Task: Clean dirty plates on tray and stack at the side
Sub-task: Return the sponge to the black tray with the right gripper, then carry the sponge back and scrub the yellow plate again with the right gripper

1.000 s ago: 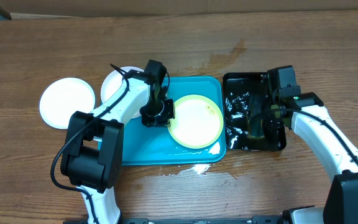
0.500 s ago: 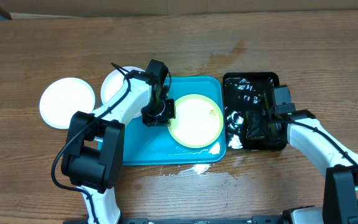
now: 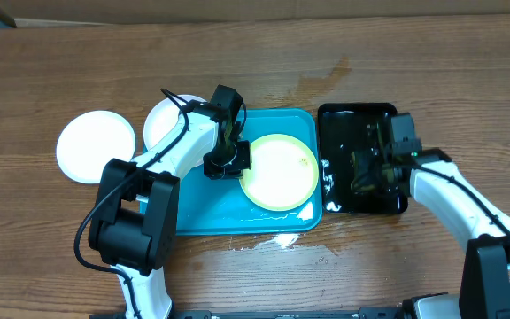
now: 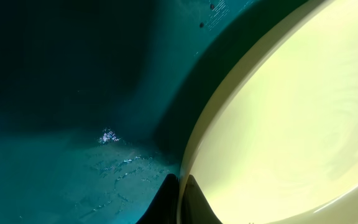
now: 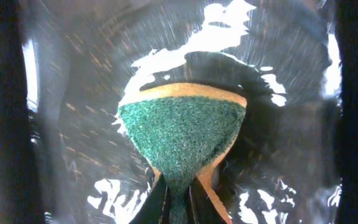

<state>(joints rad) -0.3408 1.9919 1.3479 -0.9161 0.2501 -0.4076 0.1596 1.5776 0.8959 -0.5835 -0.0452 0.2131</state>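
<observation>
Change on the right side: the right gripper, which stood open over the black tray a second ago, has now clamped its jaws narrow on the sponge. We see the sponge's green scrubbing face with a tan layer behind it, squeezed to a waist between the fingertips. The bright ripples in the black tray have calmed since a moment ago, and it holds a shallow film of water under the sponge.

Nothing has shifted on the left. The left gripper stays pinched tight on the left rim of the yellow-green plate, which lies in the right half of the blue tray. The tray floor is wet and carries that plate and, at the back left corner, a white one.

One white plate lies on the table to the left of the tray, the other on the tray's back left corner, partly under the left arm.

Tiny moulded marks on the tray floor are too small for us to read.
</observation>
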